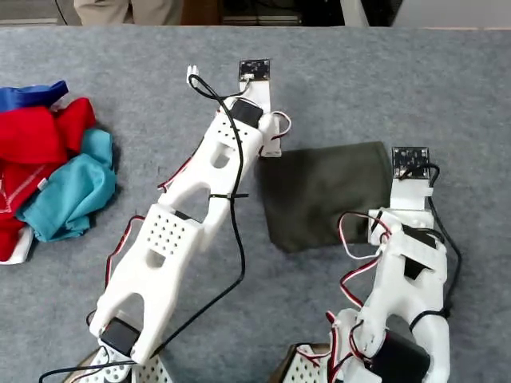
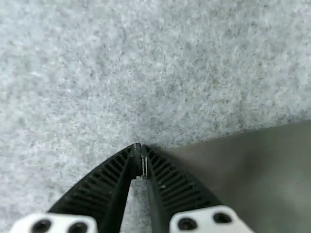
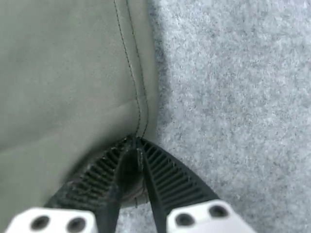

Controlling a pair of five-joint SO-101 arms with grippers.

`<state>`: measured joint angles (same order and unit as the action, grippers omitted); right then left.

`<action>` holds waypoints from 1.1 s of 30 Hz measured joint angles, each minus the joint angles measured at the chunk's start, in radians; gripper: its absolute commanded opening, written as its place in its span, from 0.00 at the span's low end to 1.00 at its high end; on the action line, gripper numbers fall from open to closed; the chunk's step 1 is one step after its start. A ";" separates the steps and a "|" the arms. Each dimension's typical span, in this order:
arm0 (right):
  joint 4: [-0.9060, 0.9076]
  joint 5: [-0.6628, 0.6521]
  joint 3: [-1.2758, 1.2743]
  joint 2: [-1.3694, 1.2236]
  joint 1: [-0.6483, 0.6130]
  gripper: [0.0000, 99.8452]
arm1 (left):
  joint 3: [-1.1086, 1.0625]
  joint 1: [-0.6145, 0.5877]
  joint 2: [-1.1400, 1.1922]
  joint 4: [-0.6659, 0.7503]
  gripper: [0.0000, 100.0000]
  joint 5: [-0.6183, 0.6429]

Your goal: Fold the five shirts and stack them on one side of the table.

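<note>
Grey felt tabletop (image 1: 359, 80), high view: a folded olive shirt (image 1: 319, 191) lies mid-table between both arms. Red, teal and blue shirts (image 1: 48, 167) are heaped at the left edge.

Left wrist view: left gripper (image 2: 139, 151), jaws clenched, tips at the olive shirt's corner.

Right wrist view: right gripper (image 3: 137, 145), jaws clenched, tips on its stitched hem.

olive shirt (image 1: 323, 195) | red shirt (image 1: 36, 136) | teal shirt (image 1: 72, 191) | blue shirt (image 1: 32, 94) | grey tbl (image 1: 359, 80)
</note>
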<state>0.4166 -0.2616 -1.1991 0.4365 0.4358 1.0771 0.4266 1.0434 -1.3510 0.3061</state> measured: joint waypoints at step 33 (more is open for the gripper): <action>-0.012 -0.037 0.046 -0.091 0.000 0.01 | 0.032 0.000 0.046 0.000 0.02 0.009</action>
<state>0.4043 -0.2984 -1.1531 0.3460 0.4358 1.1093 0.4266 1.0894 -1.3510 0.3153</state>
